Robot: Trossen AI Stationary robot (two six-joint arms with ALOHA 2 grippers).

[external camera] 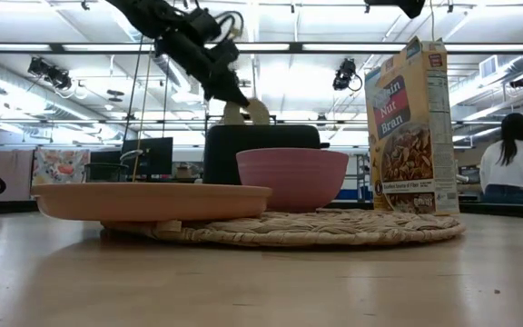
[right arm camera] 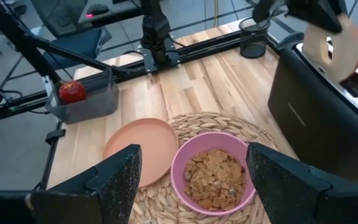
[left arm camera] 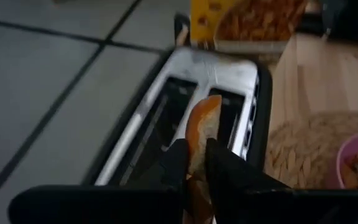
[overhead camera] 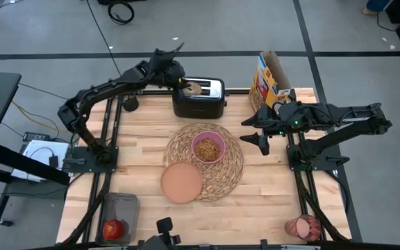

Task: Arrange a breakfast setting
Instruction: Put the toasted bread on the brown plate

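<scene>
Toasted bread slice (left arm camera: 202, 134) stands upright in left claw (left arm camera: 194, 163).

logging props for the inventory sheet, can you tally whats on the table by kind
Tableware: 4 – placemat, pink bowl, plate, tumbler
Food: 3 – apple, toast slice, cereal box
Appliances: 1 – toaster
Containers: 2 – grey bin, black cup
Total: 10

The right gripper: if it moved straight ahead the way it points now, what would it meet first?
Probably the pink bowl of cereal on the straw placemat. The open right gripper faces it from the side, the salmon plate lying just beyond; depth is uncertain.
</scene>
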